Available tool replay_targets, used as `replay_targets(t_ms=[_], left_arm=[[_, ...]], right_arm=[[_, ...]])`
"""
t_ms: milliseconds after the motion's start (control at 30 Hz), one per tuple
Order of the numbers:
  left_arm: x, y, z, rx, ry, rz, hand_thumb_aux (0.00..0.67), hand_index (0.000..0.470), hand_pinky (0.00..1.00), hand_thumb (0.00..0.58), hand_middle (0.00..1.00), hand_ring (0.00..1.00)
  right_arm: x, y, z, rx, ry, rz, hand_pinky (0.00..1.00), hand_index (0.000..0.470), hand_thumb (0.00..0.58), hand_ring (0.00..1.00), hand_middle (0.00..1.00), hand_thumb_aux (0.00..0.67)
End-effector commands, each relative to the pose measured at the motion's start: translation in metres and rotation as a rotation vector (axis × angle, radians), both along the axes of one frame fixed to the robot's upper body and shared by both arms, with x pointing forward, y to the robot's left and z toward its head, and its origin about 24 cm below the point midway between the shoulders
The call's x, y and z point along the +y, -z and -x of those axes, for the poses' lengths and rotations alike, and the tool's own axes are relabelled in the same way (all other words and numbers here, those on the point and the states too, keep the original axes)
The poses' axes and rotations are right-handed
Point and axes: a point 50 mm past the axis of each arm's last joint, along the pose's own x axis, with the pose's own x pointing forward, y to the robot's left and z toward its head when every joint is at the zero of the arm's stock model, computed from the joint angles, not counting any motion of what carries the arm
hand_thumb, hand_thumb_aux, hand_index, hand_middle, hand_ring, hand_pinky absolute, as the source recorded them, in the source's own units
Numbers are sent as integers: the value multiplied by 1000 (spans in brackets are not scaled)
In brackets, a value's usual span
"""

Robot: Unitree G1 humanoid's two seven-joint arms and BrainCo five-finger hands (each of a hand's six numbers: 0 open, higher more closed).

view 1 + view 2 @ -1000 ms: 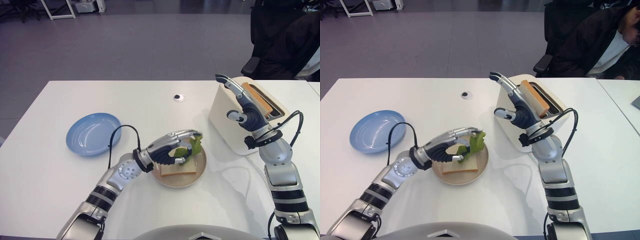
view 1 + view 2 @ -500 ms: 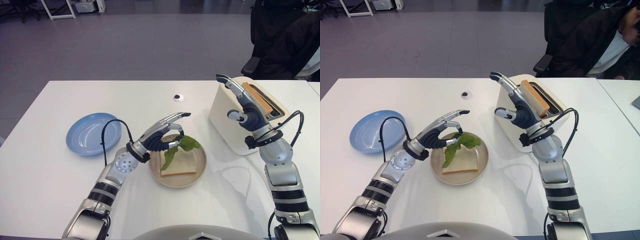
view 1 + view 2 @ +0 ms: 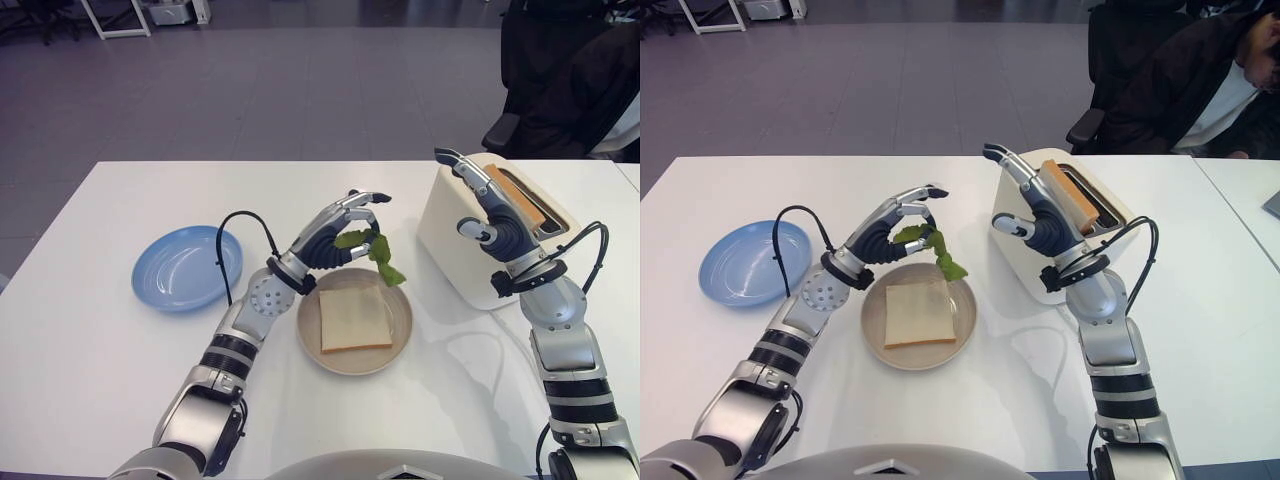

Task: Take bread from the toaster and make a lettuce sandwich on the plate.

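left eye view, from the left: a blue dish [image 3: 187, 267] on the table; left hand [image 3: 335, 228] pinches a lettuce leaf [image 3: 372, 250] above the plate [image 3: 401, 335], where one bread slice [image 3: 354, 318] lies flat. right hand [image 3: 495, 222] – fingers spread, holding nothing – hovers by the toast [image 3: 520, 197] standing in the toaster [image 3: 450, 250].

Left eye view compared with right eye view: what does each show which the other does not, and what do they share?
Left eye view: the toaster bread seen nearly edge-on, as a thin strip. Right eye view: that slice's broad face. Both: the left robot hand holding a lettuce leaf above the plate, which bears a bread slice; the right robot hand at the toaster.
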Motion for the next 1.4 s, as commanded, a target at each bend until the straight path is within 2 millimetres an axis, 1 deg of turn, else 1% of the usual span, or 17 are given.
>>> replay_targets(t_ms=[33, 133, 200, 267, 333, 467, 633, 733, 867, 1067, 1233, 1400], left_arm=[[-5, 4, 0, 10, 14, 8, 670, 470, 141, 580, 141, 141], [-16, 12, 3, 28, 43, -11, 670, 470, 137, 580, 137, 137], [-25, 23, 13, 46, 109, -69, 670, 470, 129, 580, 129, 129], [-30, 33, 28, 48, 202, -143, 670, 470, 125, 580, 125, 125], [-30, 36, 43, 45, 276, -178, 670, 470, 122, 580, 122, 122], [-27, 38, 55, 43, 323, -251, 670, 470, 122, 580, 122, 122], [-15, 42, 54, 36, 290, -359, 670, 470, 122, 580, 122, 122], [-9, 48, 58, 50, 296, -418, 670, 470, 114, 580, 114, 114], [7, 54, 58, 72, 259, -495, 670, 470, 106, 580, 106, 106], [12, 51, 65, 77, 272, -476, 670, 470, 106, 580, 106, 106], [23, 49, 61, 81, 223, -482, 670, 470, 102, 580, 102, 102], [26, 38, 57, 57, 195, -426, 670, 470, 110, 580, 110, 110]], right_arm=[[-2, -2, -2, 0, 6, -2, 0, 0, 0, 0, 0, 0], [-3, -3, -2, -1, 6, -2, 0, 0, 0, 0, 0, 0], [-4, -3, -2, -2, 6, -2, 0, 0, 0, 0, 0, 0], [-4, -3, -1, -1, 8, -3, 0, 0, 0, 0, 0, 0], [-4, -2, -1, 1, 8, -5, 0, 0, 0, 0, 0, 0], [-4, -2, -1, 1, 9, -6, 0, 0, 0, 0, 0, 0], [-4, -2, -1, -1, 12, -5, 0, 0, 0, 0, 0, 0], [-5, -2, -1, 0, 12, -4, 0, 0, 0, 0, 0, 0], [-5, -3, -1, -1, 13, -2, 0, 0, 0, 0, 0, 0], [-6, -3, -2, -1, 15, 3, 0, 0, 0, 0, 0, 0], [-7, -3, -3, -3, 17, 12, 0, 0, 0, 0, 0, 0], [-7, -4, -3, -4, 19, 18, 0, 0, 0, 0, 0, 0]])
